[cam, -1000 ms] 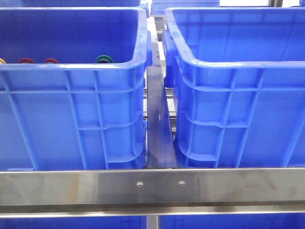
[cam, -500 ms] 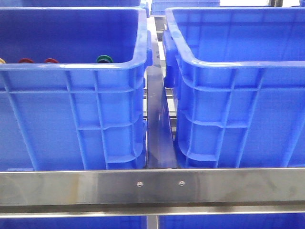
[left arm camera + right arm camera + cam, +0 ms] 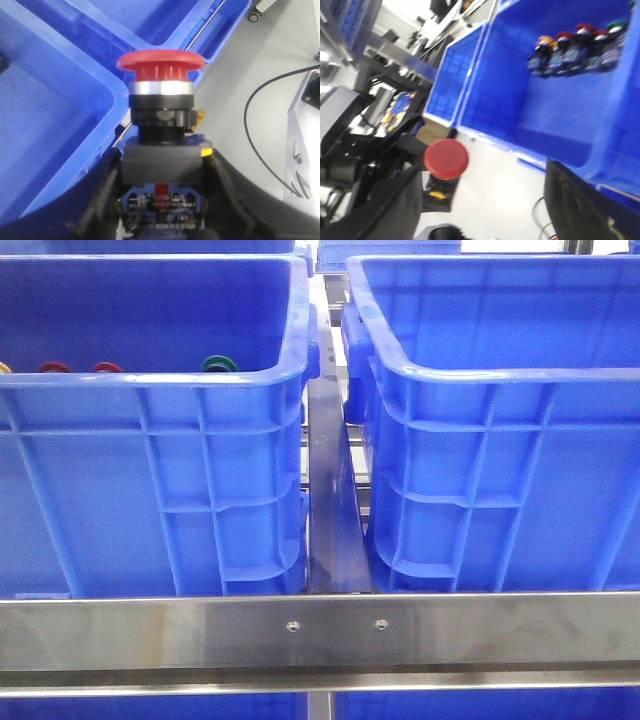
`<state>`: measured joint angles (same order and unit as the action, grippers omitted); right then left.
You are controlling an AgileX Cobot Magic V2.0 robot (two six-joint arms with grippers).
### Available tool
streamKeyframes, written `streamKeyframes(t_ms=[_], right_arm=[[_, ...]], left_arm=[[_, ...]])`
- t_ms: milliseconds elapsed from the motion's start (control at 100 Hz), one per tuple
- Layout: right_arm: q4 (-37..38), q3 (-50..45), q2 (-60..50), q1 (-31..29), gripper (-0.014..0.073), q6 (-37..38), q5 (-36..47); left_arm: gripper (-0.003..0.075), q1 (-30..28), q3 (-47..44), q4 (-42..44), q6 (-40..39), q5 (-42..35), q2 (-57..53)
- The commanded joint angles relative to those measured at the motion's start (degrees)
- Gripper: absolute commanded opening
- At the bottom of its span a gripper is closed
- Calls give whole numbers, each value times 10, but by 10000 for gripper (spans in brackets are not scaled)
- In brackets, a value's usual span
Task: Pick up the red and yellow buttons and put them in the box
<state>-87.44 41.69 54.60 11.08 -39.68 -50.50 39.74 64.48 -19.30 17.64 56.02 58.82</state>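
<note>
My left gripper (image 3: 162, 186) is shut on the black body of a red mushroom-head button (image 3: 161, 62), held over the rim of a blue crate (image 3: 50, 125). The right wrist view shows the same red button (image 3: 446, 159) in the left gripper, over grey floor beside a crate. My right gripper (image 3: 485, 202) is open and empty. A blue crate (image 3: 520, 110) holds a row of buttons: a yellow one (image 3: 545, 40), red ones (image 3: 565, 36) and a green one (image 3: 617, 24). In the front view their caps show over the left crate's rim (image 3: 150, 380); no gripper shows there.
A twin blue crate (image 3: 500, 375) stands to the right, a steel divider (image 3: 330, 500) between the two. A steel rail (image 3: 320, 630) runs along the front. A black cable (image 3: 260, 130) lies on the grey floor. Dark equipment (image 3: 350, 130) stands beside the crates.
</note>
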Motion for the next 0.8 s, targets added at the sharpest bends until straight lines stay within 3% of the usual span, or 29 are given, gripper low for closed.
streamKeyframes(t_ms=[0,370,790], right_arm=[[-64,21,7,26,531,-25,-9],[-74,85,95,173,531,-52,52],[-91,124,160,209,531,-67,37]], left_arm=[[-19,4,15,-18,0,-28,-6],[-19,4,15,-18,0,-28,-6],[-19,4,15,-18,0,-27,-6]])
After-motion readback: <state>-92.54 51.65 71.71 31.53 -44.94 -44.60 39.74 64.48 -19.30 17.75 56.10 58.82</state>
